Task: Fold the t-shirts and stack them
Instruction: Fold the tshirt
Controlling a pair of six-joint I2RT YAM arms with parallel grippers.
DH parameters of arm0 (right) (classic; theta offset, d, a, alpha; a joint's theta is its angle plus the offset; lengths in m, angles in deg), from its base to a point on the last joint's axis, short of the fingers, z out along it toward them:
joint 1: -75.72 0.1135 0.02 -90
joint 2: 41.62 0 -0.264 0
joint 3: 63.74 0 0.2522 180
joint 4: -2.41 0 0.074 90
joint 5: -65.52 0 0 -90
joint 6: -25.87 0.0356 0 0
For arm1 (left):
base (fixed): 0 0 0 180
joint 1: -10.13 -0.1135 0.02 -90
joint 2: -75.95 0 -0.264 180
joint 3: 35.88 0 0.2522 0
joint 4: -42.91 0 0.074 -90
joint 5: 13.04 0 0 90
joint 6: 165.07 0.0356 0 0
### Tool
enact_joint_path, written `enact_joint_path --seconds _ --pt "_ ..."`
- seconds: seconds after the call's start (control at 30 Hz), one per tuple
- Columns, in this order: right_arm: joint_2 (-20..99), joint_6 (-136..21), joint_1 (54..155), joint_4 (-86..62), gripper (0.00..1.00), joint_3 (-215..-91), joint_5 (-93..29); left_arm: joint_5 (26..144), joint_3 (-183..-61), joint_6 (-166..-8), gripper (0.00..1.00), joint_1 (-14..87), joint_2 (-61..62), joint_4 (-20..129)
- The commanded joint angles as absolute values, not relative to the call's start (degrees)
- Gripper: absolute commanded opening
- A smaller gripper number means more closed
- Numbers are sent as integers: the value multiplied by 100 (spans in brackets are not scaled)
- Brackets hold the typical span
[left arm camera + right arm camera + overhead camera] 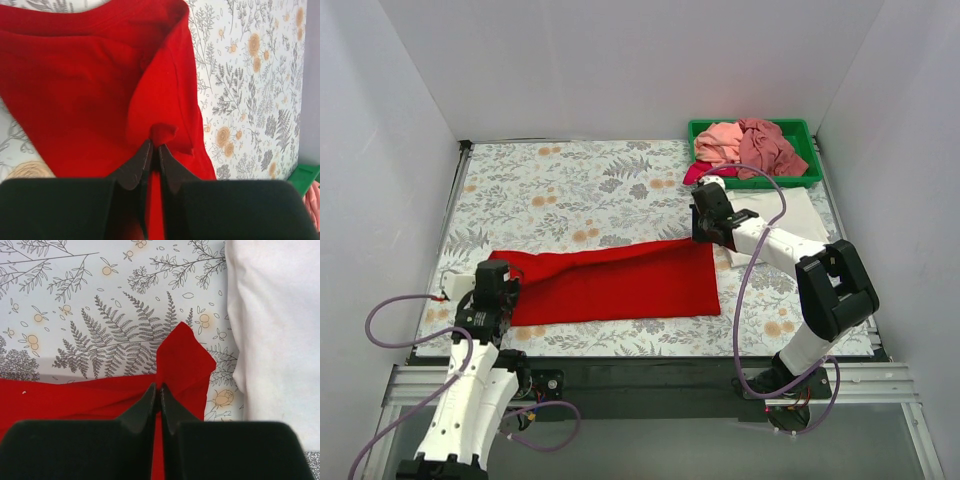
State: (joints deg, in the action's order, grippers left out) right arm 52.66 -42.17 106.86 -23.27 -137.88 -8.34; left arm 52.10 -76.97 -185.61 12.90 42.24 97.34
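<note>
A bright red t-shirt (pixel 615 283) lies stretched in a long band across the front of the table. My left gripper (pixel 506 271) is shut on its left end; in the left wrist view the jaws pinch a small bunch of red cloth (pixel 164 134). My right gripper (pixel 704 238) is shut on the shirt's far right corner, which pokes up past the jaws (pixel 182 357). A white t-shirt (pixel 790 222) lies flat to the right of the right gripper and shows in the right wrist view (pixel 275 330). Pink, dusty rose and magenta shirts (pixel 750 146) are heaped in the tray.
A green plastic tray (pixel 806 130) stands at the back right corner; its corner shows in the left wrist view (pixel 306 176). The table has a floral cover (pixel 580 195). White walls enclose the left, back and right sides.
</note>
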Motion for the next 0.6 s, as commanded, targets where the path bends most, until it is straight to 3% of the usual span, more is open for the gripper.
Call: enact_joint_path --seconds 0.0,0.07,0.13,0.17,0.23,0.27,0.47,0.57 --pt "5110 -4111 10675 -2278 10 -13613 -690 4788 -7653 -19099 5 1303 4632 10394" --pt "4944 -3971 10666 -2278 11 -13481 -646 4691 -7723 -19484 12 1303 4799 10789" --pt "4794 -3856 10675 -2286 20 -13210 -594 4594 -7750 -19723 26 1303 4905 10993" --pt "4672 -3803 10675 -2269 29 -13130 -550 4568 -7767 -19768 42 1303 4966 11045" --pt "4574 -3776 10675 -2278 47 -13041 -339 4611 -7881 -19829 62 1304 5081 11134" --pt "4487 -3794 10675 -2269 52 -13032 -217 4629 -7934 -19786 65 1303 5099 11143" --pt "4232 -4004 10666 -2269 55 -13173 -504 4866 -8242 -19479 67 1303 5003 10846" --pt "4170 -4110 10692 -2225 57 -13225 -908 5635 -8242 -18593 70 1303 4644 9970"
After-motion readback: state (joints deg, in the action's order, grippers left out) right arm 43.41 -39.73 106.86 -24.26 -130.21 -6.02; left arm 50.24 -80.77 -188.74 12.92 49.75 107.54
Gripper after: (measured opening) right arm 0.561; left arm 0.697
